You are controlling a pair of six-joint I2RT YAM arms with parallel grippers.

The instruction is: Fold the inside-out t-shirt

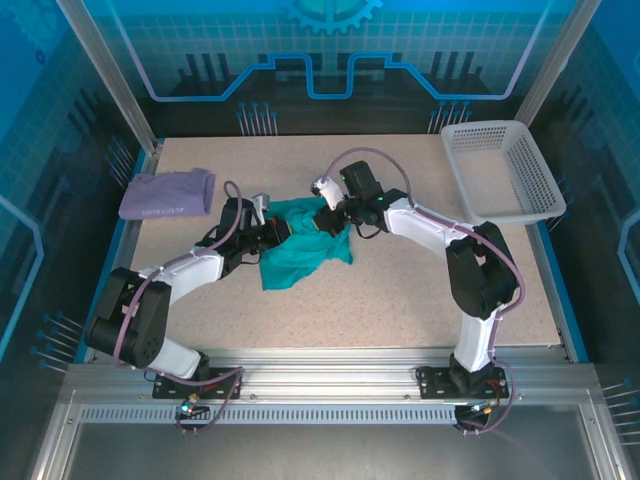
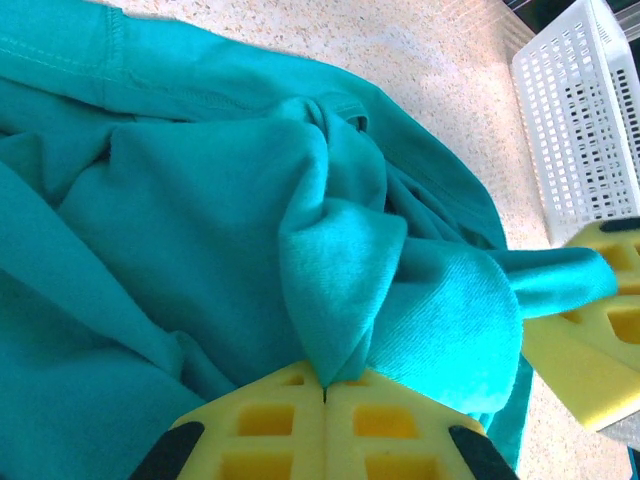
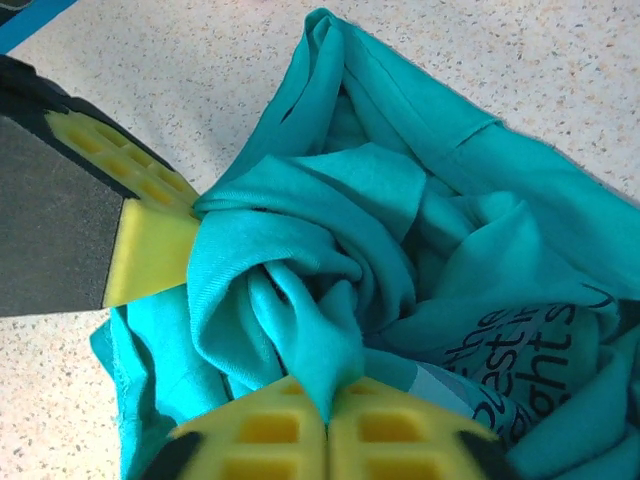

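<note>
left wrist shows the left gripper (image 2: 325,388) clamped on a fold of the inside-out t-shirt (image 2: 200,230), bunched mid table (image 1: 400,290), the right gripper (image 3: 328,408) pinching another, so part them evenly, grips firm, to spread the cloth.

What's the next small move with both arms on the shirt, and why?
Probably ease the arms apart, slightly raised, to open the bunch. The left gripper and right gripper are each shut on a pinch of the t-shirt, close together, and the cloth between them is crumpled, not flat enough to fold.
</note>
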